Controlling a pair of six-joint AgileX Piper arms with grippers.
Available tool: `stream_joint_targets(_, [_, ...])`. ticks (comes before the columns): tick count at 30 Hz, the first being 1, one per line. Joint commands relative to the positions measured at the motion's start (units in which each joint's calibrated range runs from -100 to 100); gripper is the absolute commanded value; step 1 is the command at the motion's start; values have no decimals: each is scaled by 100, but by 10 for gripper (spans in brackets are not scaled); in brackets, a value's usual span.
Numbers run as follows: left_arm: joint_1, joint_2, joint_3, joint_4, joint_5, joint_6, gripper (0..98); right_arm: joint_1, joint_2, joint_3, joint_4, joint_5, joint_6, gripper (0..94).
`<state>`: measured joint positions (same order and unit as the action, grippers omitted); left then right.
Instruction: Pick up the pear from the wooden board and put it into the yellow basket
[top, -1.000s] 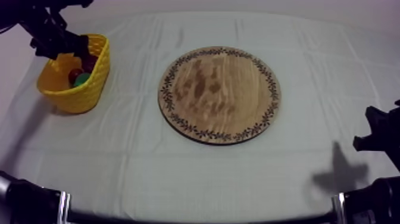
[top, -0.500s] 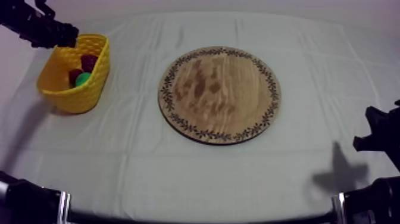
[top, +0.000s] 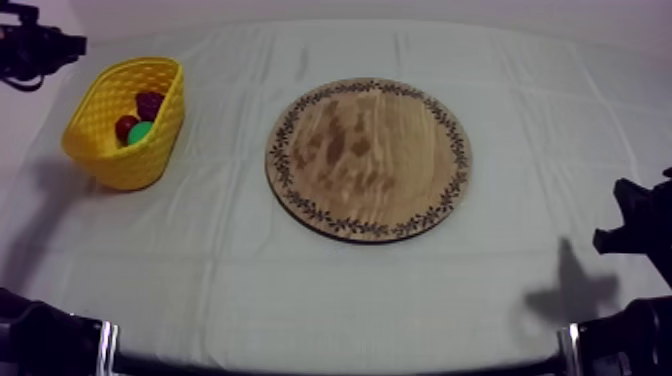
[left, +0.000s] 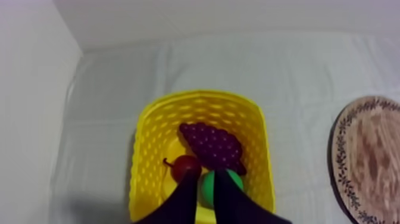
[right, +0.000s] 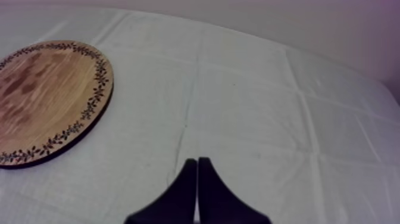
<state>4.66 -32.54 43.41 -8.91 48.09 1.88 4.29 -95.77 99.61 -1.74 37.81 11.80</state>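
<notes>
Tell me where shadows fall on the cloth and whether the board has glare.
Top view: a soft shadow lies on the cloth left of the yellow basket, a darker one at lower right; the wooden board shows pale patches, glare or grain. Left wrist view: shadow beside the basket. Right wrist view: even light.

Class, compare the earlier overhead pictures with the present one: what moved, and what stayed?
The left claw drew back from the rim of the yellow woven basket toward the far left corner of the table, nearly shut, holding nothing. The basket, the green pear in it, the round wooden board and the shut right claw stayed put.
</notes>
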Motion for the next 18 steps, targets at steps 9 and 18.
stream_joint_targets(9, [-169,-3118,1903,-343,-962,564,16,7,1,5,1,-7,-1,5])
stream_joint_targets(18, [-265,-4878,2948,-425,-1280,1028,1,7,1,5,1,-7,3,5])
